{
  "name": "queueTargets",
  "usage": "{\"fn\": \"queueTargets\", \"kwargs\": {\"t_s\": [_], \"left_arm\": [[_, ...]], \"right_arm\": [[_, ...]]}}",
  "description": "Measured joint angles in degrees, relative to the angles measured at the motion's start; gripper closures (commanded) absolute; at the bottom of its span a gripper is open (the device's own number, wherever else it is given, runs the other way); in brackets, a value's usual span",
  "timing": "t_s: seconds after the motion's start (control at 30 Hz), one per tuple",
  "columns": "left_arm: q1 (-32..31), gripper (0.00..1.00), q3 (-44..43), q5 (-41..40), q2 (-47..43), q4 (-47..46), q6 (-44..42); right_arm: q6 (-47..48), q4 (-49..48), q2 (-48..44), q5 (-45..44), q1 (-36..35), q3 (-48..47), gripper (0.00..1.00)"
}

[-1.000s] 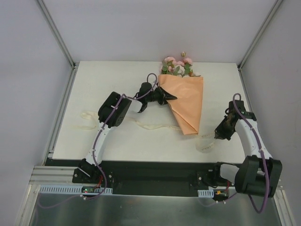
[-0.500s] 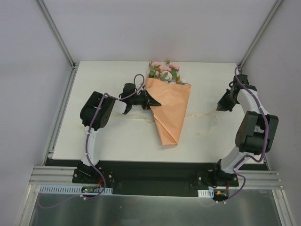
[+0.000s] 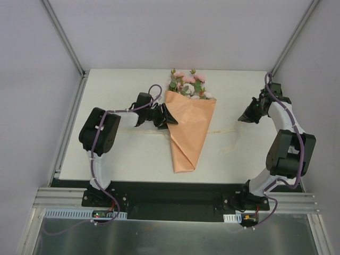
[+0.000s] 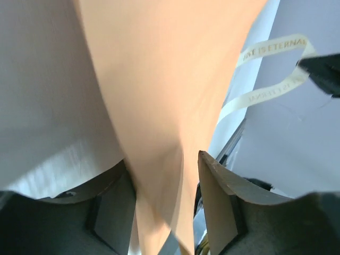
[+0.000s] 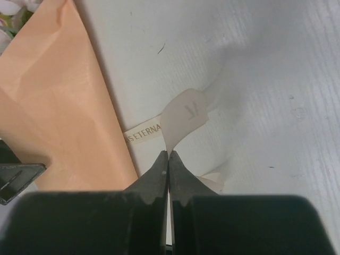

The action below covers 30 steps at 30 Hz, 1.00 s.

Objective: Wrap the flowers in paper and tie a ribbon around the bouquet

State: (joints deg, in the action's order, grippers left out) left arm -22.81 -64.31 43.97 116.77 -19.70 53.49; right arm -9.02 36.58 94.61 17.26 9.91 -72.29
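The bouquet (image 3: pixel 188 130) is lying in the middle of the desk (image 3: pixel 122 154), its flowers (image 3: pixel 187 85) pointing toward the far edge. The left fingers (image 4: pixel 220 207) are standing apart, straddling the cone's left edge, with the peach paper (image 4: pixel 159 90) passing between them. Well off to the right, the right fingers (image 5: pixel 158 178) are pinching the cream ribbon (image 5: pixel 183 114), which is trailing back to the paper.

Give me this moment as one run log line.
bouquet: wrapped, lying on table | left hand: open, astride paper edge | right hand: shut on ribbon, right of bouquet | ribbon: not yet tied
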Motion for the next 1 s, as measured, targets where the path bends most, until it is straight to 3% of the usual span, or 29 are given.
{"fn": "queueTargets", "kwargs": {"t_s": [0.23,0.27,0.3,0.5,0.63,0.77,0.9,1.0], "left_arm": [[2.7,0.5,7.8,-3.7,-16.2,9.9,-7.1],[4.0,0.43,9.7,-4.0,-19.2,11.3,-8.3],[5.8,0.21,11.8,-4.3,-22.5,13.3,-9.5],[20.3,0.05,19.4,-11.7,-44.4,31.3,-17.6],[31.2,0.1,20.2,-20.7,-57.0,42.1,-21.8],[38.6,0.1,20.1,-27.8,-57.9,48.3,-25.0],[38.9,0.1,19.2,-31.9,-48.8,51.6,-29.1],[38.9,0.16,17.5,-33.8,-41.4,52.6,-32.1]], "right_arm": [[0.0,-0.2,-3.3,3.2,-0.9,2.2,0.99],[0.0,-0.4,-3.8,3.6,-1.3,2.8,0.99],[0.0,-0.4,-4.3,3.9,-1.8,3.4,0.99],[-0.2,-0.7,-7.7,5.6,-4.2,7.3,0.99],[-0.4,-1.1,-8.8,6.3,-4.4,8.7,0.99],[-0.7,-1.7,-10.0,7.8,-4.5,9.3,0.99],[-1.0,-2.8,-11.0,9.2,-4.5,9.4,0.99],[-1.4,-4.1,-11.1,10.7,-4.5,9.6,0.99]]}}
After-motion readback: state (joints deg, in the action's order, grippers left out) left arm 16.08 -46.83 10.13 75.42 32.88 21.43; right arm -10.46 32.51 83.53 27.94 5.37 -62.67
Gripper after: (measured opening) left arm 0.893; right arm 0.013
